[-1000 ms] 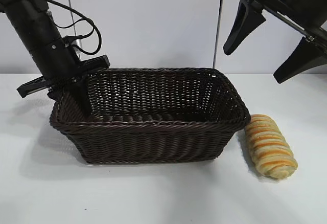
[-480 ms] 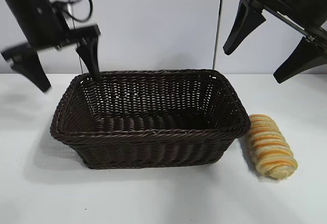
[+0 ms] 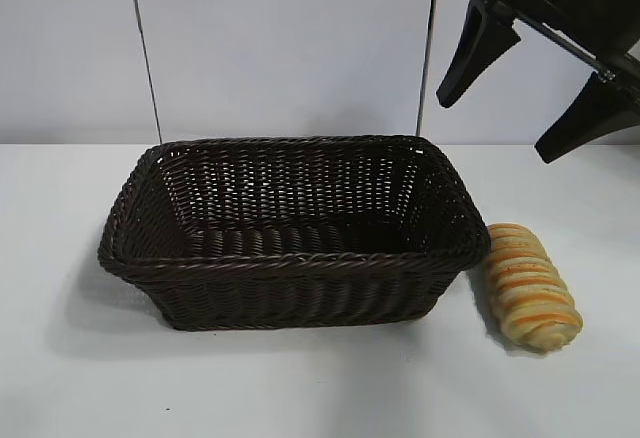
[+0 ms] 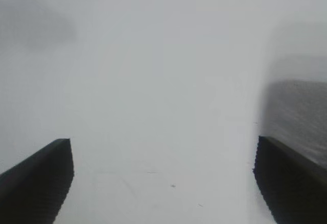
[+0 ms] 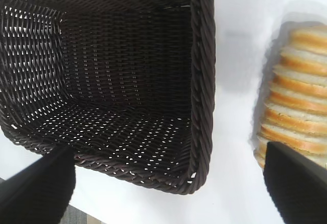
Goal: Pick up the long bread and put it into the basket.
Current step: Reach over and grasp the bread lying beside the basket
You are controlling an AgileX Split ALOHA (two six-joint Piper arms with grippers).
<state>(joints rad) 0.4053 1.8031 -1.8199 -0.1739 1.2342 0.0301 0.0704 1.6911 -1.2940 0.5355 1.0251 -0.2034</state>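
One arm, the left, has left the basket (image 3: 290, 228); long bread (image 3: 530, 286) unmoved.

1 basket (image 3: 290, 258) on the desk (image 3: 80, 378). 1 long bread (image 3: 530, 285), just beside the basket's right end, outside it. 0 items inside the basket. 2 grippers: right gripper (image 3: 520, 98) above the basket's right end, left gripper (image 4: 163, 183) only in its own wrist view, w/ a bit of basket at the edge.
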